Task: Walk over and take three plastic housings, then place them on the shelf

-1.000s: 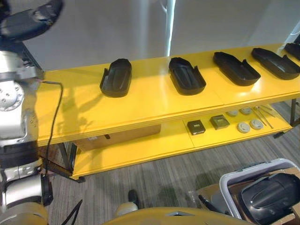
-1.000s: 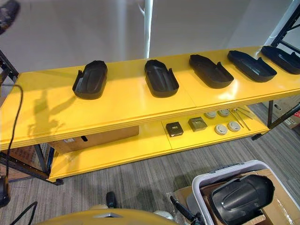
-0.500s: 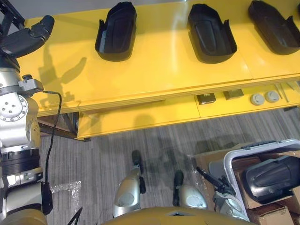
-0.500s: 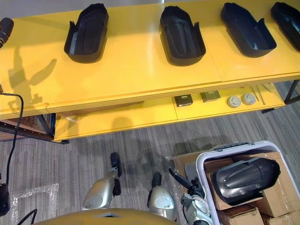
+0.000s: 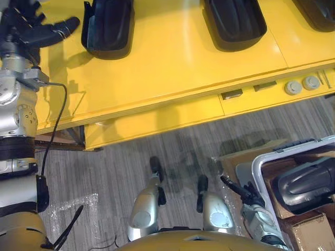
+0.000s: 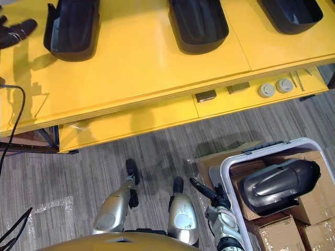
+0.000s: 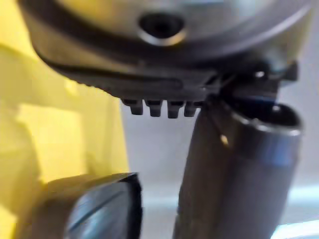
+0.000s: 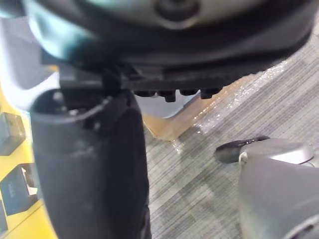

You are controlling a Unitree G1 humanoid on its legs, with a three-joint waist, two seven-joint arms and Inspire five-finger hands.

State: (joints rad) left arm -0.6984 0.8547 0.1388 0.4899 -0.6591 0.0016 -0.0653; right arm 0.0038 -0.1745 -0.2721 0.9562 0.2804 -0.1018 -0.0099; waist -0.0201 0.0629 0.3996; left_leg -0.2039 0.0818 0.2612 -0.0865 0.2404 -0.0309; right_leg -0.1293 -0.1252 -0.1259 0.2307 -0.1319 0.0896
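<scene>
Black plastic housings lie open side up along the yellow shelf top (image 5: 172, 68): one at the left (image 5: 107, 26), one in the middle (image 5: 233, 21), another at the right edge (image 6: 290, 10). My left hand (image 5: 44, 32) hovers over the shelf just left of the left housing, open, fingers straight and not touching it. In its wrist view the thumb (image 7: 239, 174) stands beside that housing's rim (image 7: 94, 204). One more housing (image 6: 277, 180) lies in a white bin (image 6: 230, 172) on the floor at lower right. My right hand (image 6: 207, 191) hangs open and holding nothing by the bin's left wall.
The lower shelf (image 5: 157, 120) carries small black square parts (image 5: 232, 94) and grey round parts (image 5: 303, 83). Cardboard boxes (image 6: 277, 235) sit beside and under the bin. A scrap of clear plastic wrap (image 6: 52, 206) lies on the grey floor at left.
The camera has tipped down and come closer, so the shelf now sits higher in view. My left hand has reached nearer to the left housing.
</scene>
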